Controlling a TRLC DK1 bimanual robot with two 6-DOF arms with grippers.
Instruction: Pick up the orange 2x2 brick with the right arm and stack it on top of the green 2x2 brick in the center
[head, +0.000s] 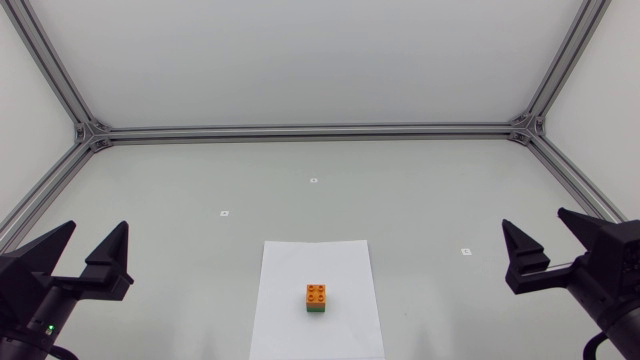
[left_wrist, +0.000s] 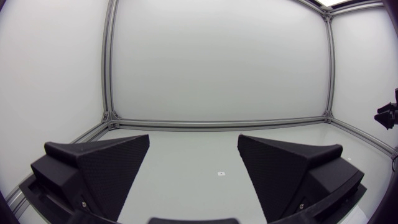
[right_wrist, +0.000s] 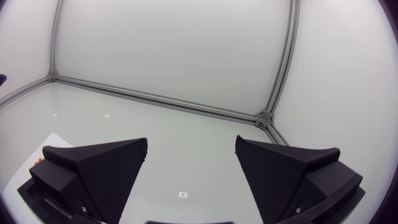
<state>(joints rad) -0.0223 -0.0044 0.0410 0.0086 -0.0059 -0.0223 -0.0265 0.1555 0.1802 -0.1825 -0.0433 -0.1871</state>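
On the white paper sheet (head: 300, 270), toward its near edge, the orange 2x2 brick (head: 316, 292) sat squarely on top of the green 2x2 brick (head: 316, 310), studs up. Their edges looked flush as far as the head view showed. Only a thin green band showed under the orange, since the camera looked down on the pair.

Judgement: stacking done, nothing left to carry.

The sheet lay on the desk (head: 420, 200), probably to mark the central work spot. The right hand (head: 532, 218) stood well to the right of the sheet, fingers spread wide and holding nothing. The left hand (head: 99, 226) stood well to the left of the sheet, likewise open and empty. Both were parked far from the sheet, presumably so neither could knock the stack. The right wrist view caught only a corner of the sheet.
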